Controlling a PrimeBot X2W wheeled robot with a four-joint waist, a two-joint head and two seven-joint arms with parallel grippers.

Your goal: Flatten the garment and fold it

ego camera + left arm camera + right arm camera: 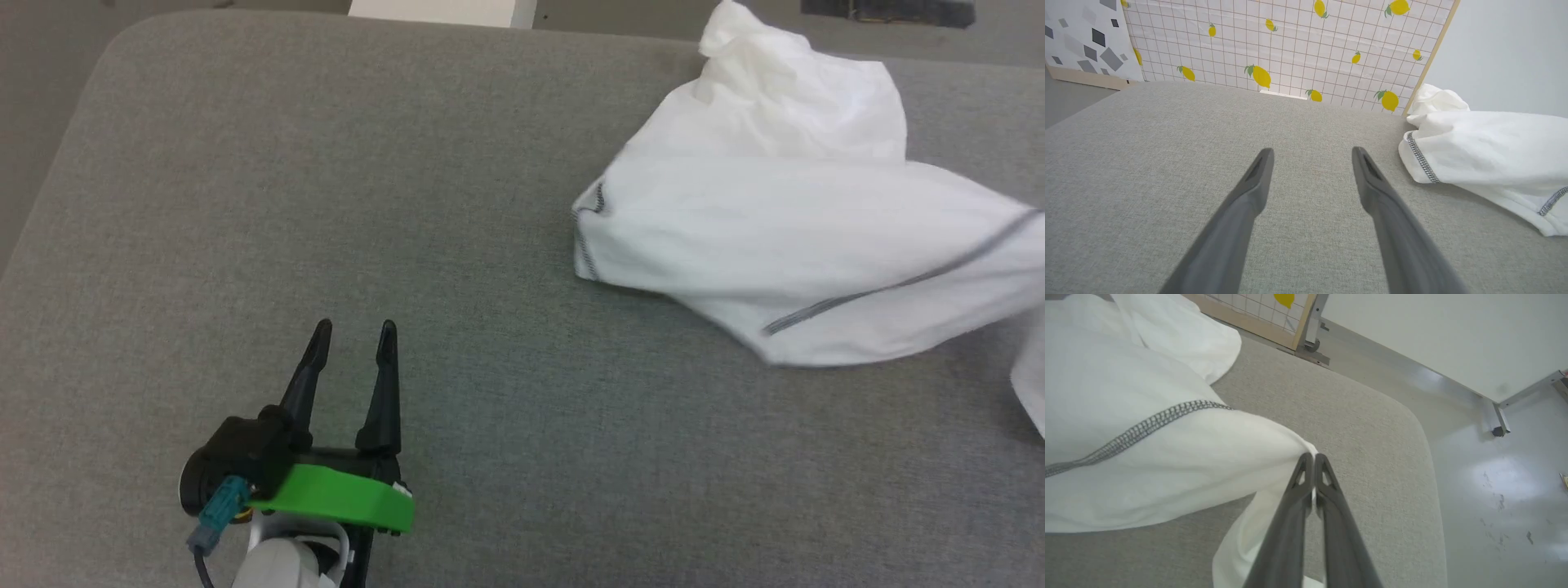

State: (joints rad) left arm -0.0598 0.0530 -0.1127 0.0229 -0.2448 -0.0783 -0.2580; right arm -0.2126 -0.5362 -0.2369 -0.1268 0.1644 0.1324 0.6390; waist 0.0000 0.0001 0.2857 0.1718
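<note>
From the head camera, one white shirt (784, 245) lies crumpled on the far right part of the grey padded surface (326, 163), running off the right edge of the view. Dark grey stitching runs along a seam and around a hem at its left end. One end effector is in sight, the left end effector (356, 328), low and to the left, well apart from the shirt. Its two dark fingers are spread a moderate way apart, with nothing between them and nothing touching them. One white box (445, 11) sits beyond the far edge of the surface.

From the left wrist, the two fingers (1249, 196) stand wide apart over bare grey fabric, gripping nothing. The one shirt (1486, 151) lies to their right, near but not touching, its stitched hem facing them. Behind the surface stands one panel (1290, 45) with a grid and lemon print.

From the right wrist, the right end effector (1310, 457) is closed, its two fingers pressed together on a pinch of the shirt (1147, 465). The cloth stretches away to the left from that pinch, and a fold hangs beneath the fingers. The surface's rounded corner (1363, 437) lies beyond, then shiny grey floor (1494, 490)
</note>
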